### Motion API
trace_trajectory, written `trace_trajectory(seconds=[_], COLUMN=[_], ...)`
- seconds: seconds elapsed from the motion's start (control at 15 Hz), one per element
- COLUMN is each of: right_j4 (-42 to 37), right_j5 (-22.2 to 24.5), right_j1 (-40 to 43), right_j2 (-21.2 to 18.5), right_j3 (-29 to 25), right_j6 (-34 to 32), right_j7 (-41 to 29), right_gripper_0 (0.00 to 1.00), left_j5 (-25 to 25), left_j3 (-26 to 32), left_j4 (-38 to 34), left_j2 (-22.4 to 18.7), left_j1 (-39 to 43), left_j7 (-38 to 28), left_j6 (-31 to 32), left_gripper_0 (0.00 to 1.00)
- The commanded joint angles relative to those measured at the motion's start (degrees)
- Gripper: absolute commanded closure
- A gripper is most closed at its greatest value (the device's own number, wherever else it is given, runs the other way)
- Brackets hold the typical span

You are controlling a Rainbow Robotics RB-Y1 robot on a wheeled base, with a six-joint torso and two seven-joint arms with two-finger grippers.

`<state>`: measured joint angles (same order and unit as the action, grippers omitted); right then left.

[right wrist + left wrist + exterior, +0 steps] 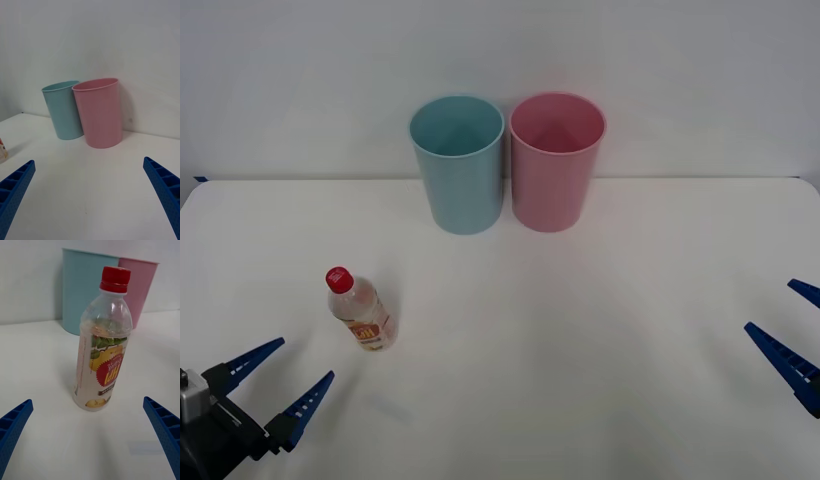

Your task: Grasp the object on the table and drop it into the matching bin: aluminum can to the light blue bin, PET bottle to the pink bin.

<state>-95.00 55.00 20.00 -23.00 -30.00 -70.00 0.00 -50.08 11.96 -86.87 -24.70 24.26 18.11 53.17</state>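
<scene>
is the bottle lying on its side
No, the PET bottle stands upright on the table, red cap on top.

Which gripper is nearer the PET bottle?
Left. The left gripper, open, sits just in front of the PET bottle; the right gripper, also open, is far across the table.

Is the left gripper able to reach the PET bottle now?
Probably yes. The left gripper is open, and the upright PET bottle stands just ahead of it on bare table, with nothing between them.
</scene>
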Motion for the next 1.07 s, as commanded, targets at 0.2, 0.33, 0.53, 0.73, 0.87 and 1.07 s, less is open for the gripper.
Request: trace_trajectory(seconds=[0.2,0.33,0.53,0.73,0.87,1.07], right_j4=[0.0,0.0,0.0,0.0,0.0,0.0], right_j5=[0.0,0.0,0.0,0.0,0.0,0.0], right_j1=[0.0,0.0,0.0,0.0,0.0,0.0], right_j2=[0.0,0.0,0.0,0.0,0.0,0.0], right_j3=[0.0,0.0,0.0,0.0,0.0,0.0], right_j6=[0.0,0.0,0.0,0.0,0.0,0.0], right_j7=[0.0,0.0,0.0,0.0,0.0,0.0], right_gripper_0=[0.00,0.00,0.00,0.00,0.00,0.00], left_j5=[-1.3,-1.3,-1.3,-1.4,-2.5,-3.2], left_j3=[-1.1,-1.9,-2.7,-3.1,-3.2,-3.2], left_j4=[2.9,4.5,7.8,9.1,9.1,9.1], left_j2=[3.0,3.6,3.8,4.6,6.0,7.7], left_j1=[-4.1,-5.8,-9.0,-10.5,-11.1,-12.1], left_j7=[1.0,1.4,2.5,3.0,3.2,3.5], left_j6=[0.0,0.0,0.0,0.0,-0.5,-1.7], left_gripper_0=[0.00,0.00,0.00,0.00,0.00,0.00])
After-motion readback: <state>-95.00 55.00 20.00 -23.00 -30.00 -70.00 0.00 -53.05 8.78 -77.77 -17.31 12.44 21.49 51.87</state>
